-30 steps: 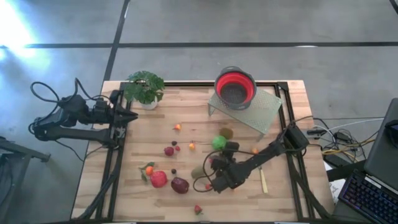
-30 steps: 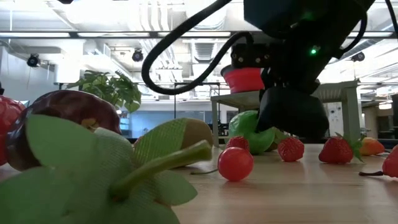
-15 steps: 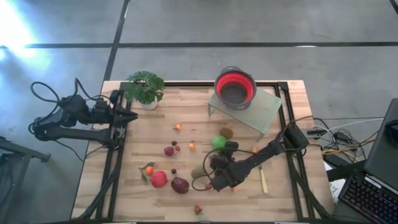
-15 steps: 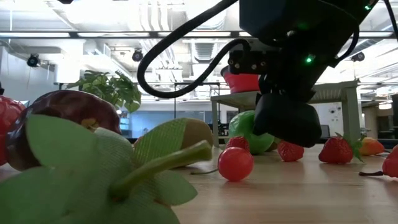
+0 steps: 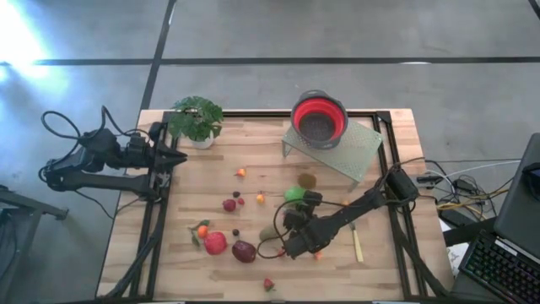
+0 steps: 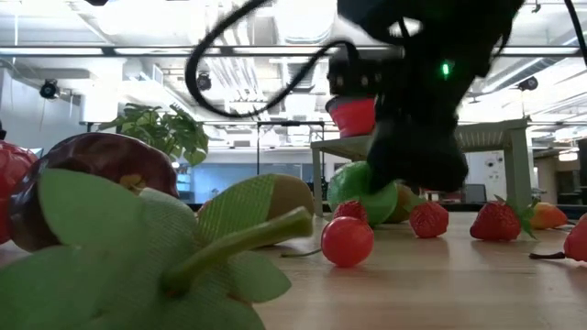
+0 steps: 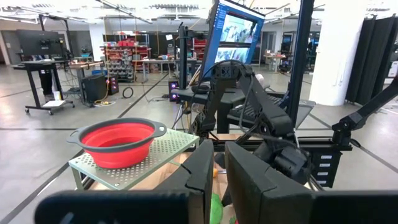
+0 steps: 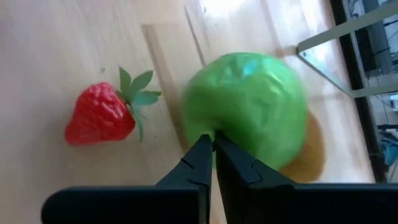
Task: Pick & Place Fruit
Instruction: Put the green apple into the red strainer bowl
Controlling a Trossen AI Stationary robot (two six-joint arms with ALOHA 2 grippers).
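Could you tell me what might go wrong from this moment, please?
The right gripper has its fingers shut at the green apple, seemingly on its stem or nothing: such a thin hold may slip when lifted. The apple touches a brown kiwi, so a dropped or nudged apple could roll it. A strawberry lies close by and might be knocked. The left gripper waits, slightly open, at the table's edge.

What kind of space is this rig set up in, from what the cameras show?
Most likely a robotics lab or workshop. The left wrist view shows a large open hall with a big monitor and equipment carts; the low view shows exposed ceiling ducts; the high view shows a bare concrete floor.
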